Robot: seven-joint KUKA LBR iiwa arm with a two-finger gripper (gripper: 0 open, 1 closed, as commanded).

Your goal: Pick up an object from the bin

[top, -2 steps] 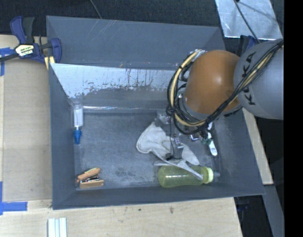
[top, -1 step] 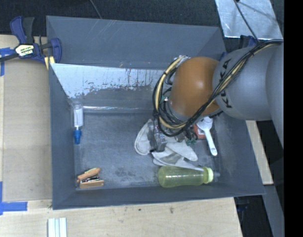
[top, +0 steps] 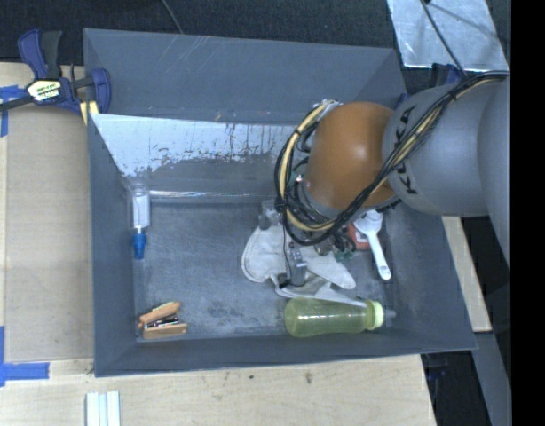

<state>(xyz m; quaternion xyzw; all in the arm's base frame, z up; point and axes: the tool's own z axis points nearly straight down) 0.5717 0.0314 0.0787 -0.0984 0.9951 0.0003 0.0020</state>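
Observation:
My gripper is down in the right half of the bin, low over a crumpled white piece that looks like cloth or soft plastic. The gripper's tip touches or nearly touches its middle. Just below it, along the bin's front wall, a yellow-green bottle lies on its side. A white utensil with a long handle lies to the gripper's right, partly hidden by the arm.
A clear tube with a blue cap lies by the left wall. An orange-brown stapler sits in the front left corner. The arm's orange dome and cables hide the bin floor behind the gripper.

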